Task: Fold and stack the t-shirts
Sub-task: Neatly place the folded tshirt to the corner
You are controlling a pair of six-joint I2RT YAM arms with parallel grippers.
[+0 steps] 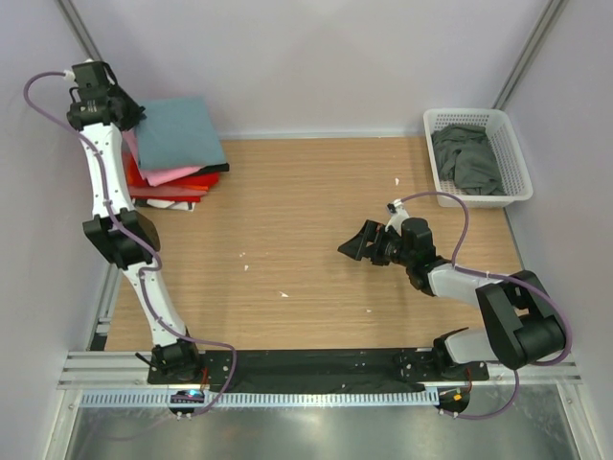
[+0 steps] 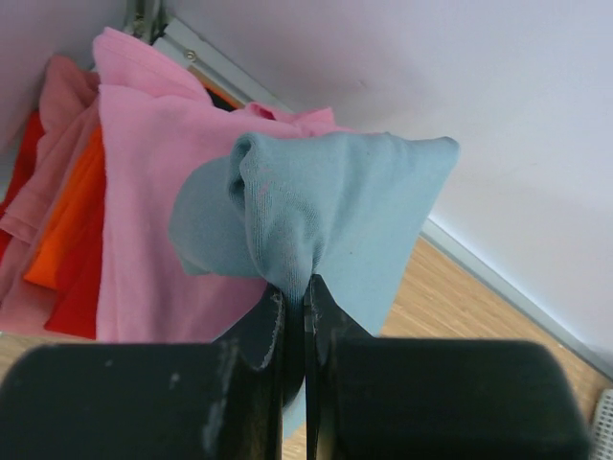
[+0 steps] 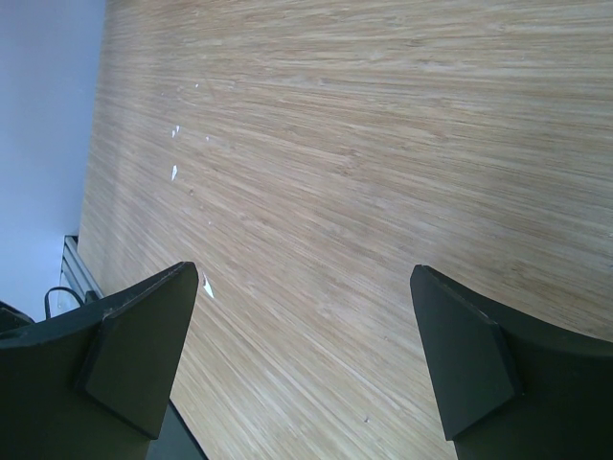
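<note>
Pinches a fold of the slate-blue t-shirt in the left gripper atop the far-left stack; holds the right gripper spread over the table; likely limp and light, best gripped at hems

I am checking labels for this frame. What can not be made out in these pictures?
- Top view: the left gripper tips, hidden by its wrist; its grip on the blue shirt shows only in the left wrist view.
- Top view: the stack has lower shirts covered by the blue shirt; only edges show.
- Top view: the basket holds crumpled dark cloth; one shirt or more, unclear.
- Right wrist view: only table between the open right gripper; no shirts.
</note>
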